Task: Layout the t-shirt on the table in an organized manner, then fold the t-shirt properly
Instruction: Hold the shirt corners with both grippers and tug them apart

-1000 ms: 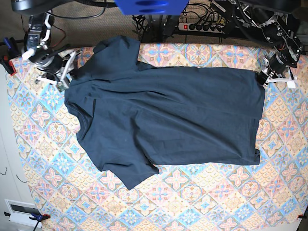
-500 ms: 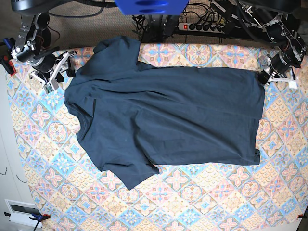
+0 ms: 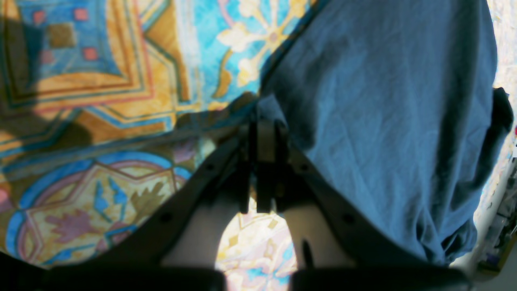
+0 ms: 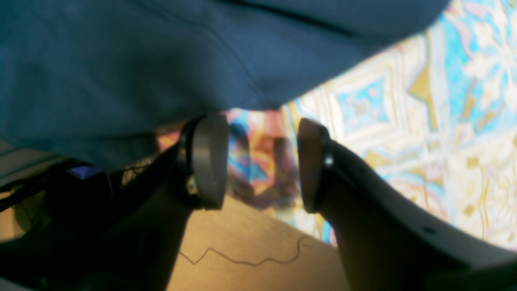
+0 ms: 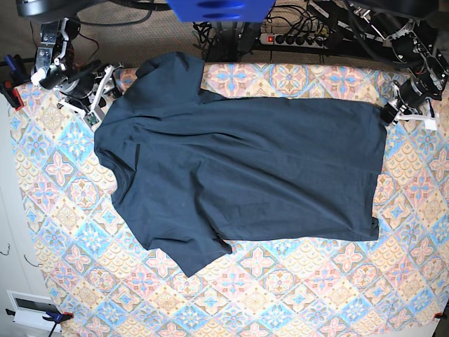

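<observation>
One t-shirt (image 5: 238, 172) on one table (image 5: 295, 295); left gripper (image 5: 387, 112) clamps its hem corner, right gripper (image 5: 98, 90) jaws apart, shifted back toward the sleeve.

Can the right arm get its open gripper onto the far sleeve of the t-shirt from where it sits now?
Probably yes. The right gripper is open beside the t-shirt, near its far sleeve, with only bare table around and nothing blocking.
</observation>
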Motion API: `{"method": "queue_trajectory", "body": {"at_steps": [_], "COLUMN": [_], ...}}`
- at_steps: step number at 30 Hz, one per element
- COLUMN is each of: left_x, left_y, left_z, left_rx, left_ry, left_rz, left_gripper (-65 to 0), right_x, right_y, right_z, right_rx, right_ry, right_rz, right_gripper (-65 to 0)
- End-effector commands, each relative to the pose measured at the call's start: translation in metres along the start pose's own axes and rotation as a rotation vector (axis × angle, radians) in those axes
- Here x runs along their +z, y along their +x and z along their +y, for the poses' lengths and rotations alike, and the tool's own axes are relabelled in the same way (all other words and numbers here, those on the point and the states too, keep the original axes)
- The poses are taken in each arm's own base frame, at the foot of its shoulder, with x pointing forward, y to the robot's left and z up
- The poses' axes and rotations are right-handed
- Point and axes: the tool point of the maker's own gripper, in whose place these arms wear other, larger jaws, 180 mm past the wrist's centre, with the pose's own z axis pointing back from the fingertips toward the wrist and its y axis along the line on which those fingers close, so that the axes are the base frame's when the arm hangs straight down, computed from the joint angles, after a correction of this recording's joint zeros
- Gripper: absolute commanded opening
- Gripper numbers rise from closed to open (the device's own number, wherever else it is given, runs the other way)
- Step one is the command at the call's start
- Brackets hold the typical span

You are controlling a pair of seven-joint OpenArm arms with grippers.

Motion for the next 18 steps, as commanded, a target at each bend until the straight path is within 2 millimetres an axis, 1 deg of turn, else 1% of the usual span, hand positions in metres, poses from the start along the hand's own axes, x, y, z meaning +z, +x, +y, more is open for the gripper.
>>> {"method": "queue_trajectory", "body": {"at_steps": [1, 3, 7, 8, 9, 12, 13, 15, 18], "left_x": [0.005, 0.005, 0.005, 0.005, 0.005, 0.005, 0.005, 0.005, 0.005], "left_y": [0.015, 0.015, 0.015, 0.015, 0.015, 0.015, 0.015, 0.015, 0.015], "left_z": [-0.006, -0.006, -0.006, -0.006, -0.006, -0.006, -0.006, -0.006, -0.006], "left_rx": [-0.018, -0.018, -0.018, -0.018, -0.018, -0.018, -0.018, -0.018, -0.018], "left_ry": [-0.016, -0.016, -0.016, -0.016, -0.016, -0.016, -0.016, -0.016, -0.016], "left_rz": [-0.036, -0.036, -0.036, -0.036, -0.036, -0.036, -0.036, -0.036, -0.036], "left_gripper": [-65.0, -65.0, -65.0, -65.0, -65.0, -65.0, -65.0, -65.0, -65.0], "right_x": [0.004, 0.001, -0.009, -0.011, -0.013, -0.014, -0.014, -0.014, -0.014], "right_y": [0.008, 0.002, -0.022, -0.023, -0.015, 0.024, 0.031, 0.035, 0.035], "right_z": [-0.003, -0.004, -0.008, -0.010, -0.014, -0.031, -0.033, -0.034, -0.034], "right_rx": [0.020, 0.004, -0.060, -0.070, -0.070, -0.050, -0.046, -0.045, -0.047], "right_ry": [-0.006, 0.000, 0.016, 0.016, 0.010, -0.018, -0.022, -0.023, -0.023], "right_rz": [-0.027, -0.011, 0.041, 0.044, 0.027, -0.061, -0.075, -0.083, -0.084], "right_gripper": [-37.9, -37.9, -37.9, -37.9, -37.9, -37.9, -37.9, -37.9, -37.9]}}
